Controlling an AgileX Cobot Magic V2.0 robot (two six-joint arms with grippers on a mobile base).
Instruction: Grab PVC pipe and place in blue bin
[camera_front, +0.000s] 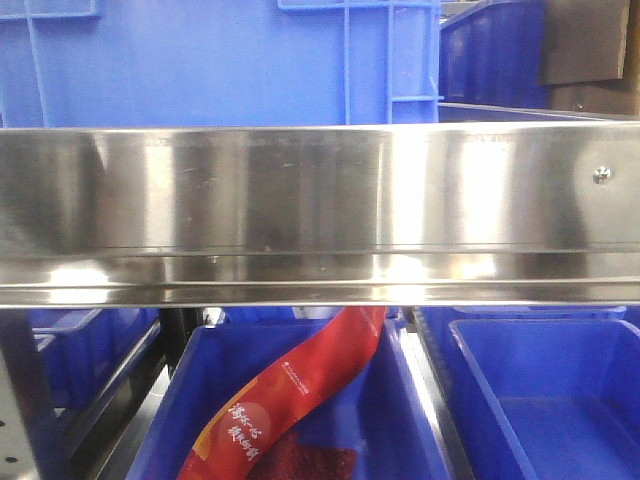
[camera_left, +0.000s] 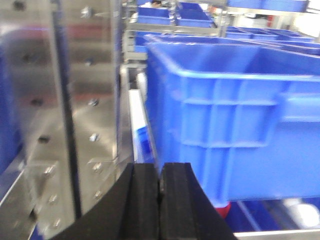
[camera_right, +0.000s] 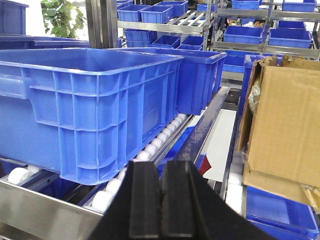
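Front view first: most of your frame is a shiny stainless steel beam (camera_front: 320, 210) running straight across, with a screw (camera_front: 601, 175) near its right end. Above it you get the lower wall of a big blue bin (camera_front: 200, 60). Below the beam sits a lower bin (camera_front: 400, 420) with a red packet (camera_front: 300, 390) with Chinese print lying diagonally in it, and another bin (camera_front: 560, 400) sits just beside it on the right. Neither end effector shows here.

Left wrist view: your left end effector (camera_left: 159, 200) is squeezed narrow, the black fingers (camera_left: 142, 200) pressed together with nothing between them. The big blue bin (camera_left: 235, 115) fills the right side, close to the camera and a bit blurry. On the left there's a perforated steel upright (camera_left: 75, 100) with bolts. There's a whitish blob (camera_left: 300, 212) low on the right under the bin, too blurred to say what it is.

Right wrist view: same story, the right end effector (camera_right: 161, 200) is closed up tight and empty. The big blue bin (camera_right: 85, 110) sits on a track of white rollers (camera_right: 150, 147) to the left, with a second bin (camera_right: 200, 80) right behind it. An open cardboard box (camera_right: 285, 125) is on the right, racks of small blue bins (camera_right: 245, 35) stand in the back, and a plant (camera_right: 62, 17) sits top left.

As for the PVC pipe, honestly I can't tell where it is from any of these views.
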